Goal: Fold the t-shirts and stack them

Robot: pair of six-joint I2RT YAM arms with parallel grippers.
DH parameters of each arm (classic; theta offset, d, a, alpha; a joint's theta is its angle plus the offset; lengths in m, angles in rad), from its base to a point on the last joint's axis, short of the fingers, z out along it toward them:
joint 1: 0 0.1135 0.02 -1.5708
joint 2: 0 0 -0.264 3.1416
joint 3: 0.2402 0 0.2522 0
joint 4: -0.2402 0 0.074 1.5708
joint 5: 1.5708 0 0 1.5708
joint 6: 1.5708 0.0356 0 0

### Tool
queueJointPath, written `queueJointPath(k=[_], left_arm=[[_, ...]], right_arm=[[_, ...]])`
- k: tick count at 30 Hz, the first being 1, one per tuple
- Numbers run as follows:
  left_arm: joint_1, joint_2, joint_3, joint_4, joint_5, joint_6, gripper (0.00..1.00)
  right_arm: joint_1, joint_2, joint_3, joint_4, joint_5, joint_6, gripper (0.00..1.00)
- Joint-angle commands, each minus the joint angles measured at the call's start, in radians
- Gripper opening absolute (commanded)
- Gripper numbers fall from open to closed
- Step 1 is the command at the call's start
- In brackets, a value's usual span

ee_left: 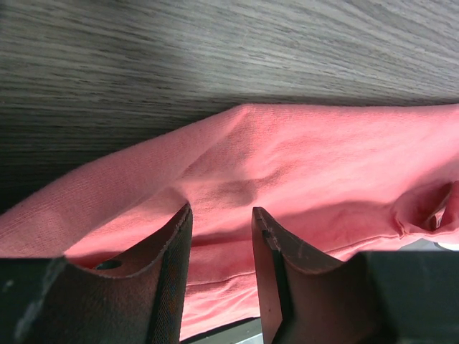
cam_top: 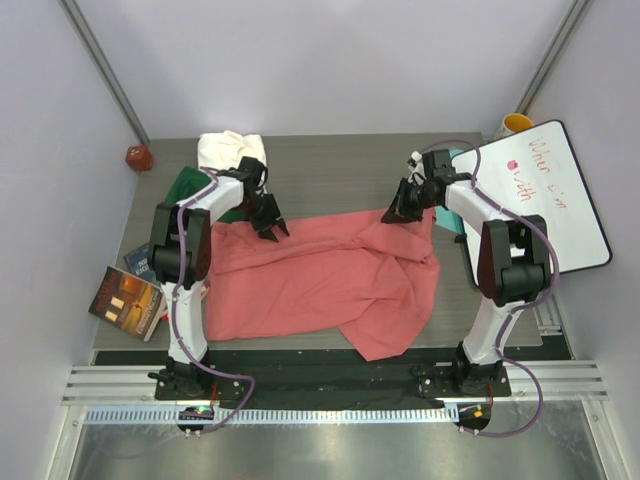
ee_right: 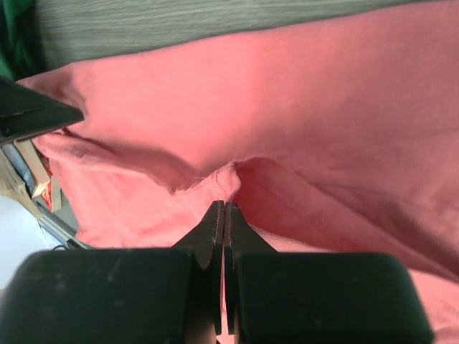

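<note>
- Pinching a fold of the salmon-pink t-shirt in the clenched right gripper
- Hovering the left gripper released, seemingly grasping nothing
- Lifting the fold without a matching left pinch

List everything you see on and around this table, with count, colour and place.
pink t-shirt: 1, salmon, crumpled across table's middle
green t-shirt: 1, dark green, far left, beside left arm
white t-shirt: 1, cream, far left, next to green t-shirt
books: 2, dark, left table edge
small object: 1, red, beyond far-left corner
whiteboard: 1, white, red writing, right side
teal item: 1, teal, by whiteboard, mostly hidden
cup: 1, yellow, far right
table: 1, grey wood
left fingers: 2, black, open over pink t-shirt
right fingers: 2, black, shut on pink t-shirt
</note>
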Motion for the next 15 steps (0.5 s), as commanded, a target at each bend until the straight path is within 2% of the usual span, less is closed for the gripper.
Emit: queueJointPath(k=[1, 9, 15], left_arm=[[-0.005, -0.006, 0.003, 0.032, 0.028, 0.02, 0.39], [-0.005, -0.021, 0.011, 0.04, 0.034, 0.02, 0.39], [-0.005, -0.032, 0.009, 0.054, 0.04, 0.023, 0.39]], right_arm=[[0.008, -0.099, -0.041, -0.038, -0.033, 0.006, 0.01], [0.045, -0.192, -0.113, -0.15, -0.042, -0.011, 0.01], [0.098, -0.273, -0.251, -0.183, 0.005, 0.015, 0.01]])
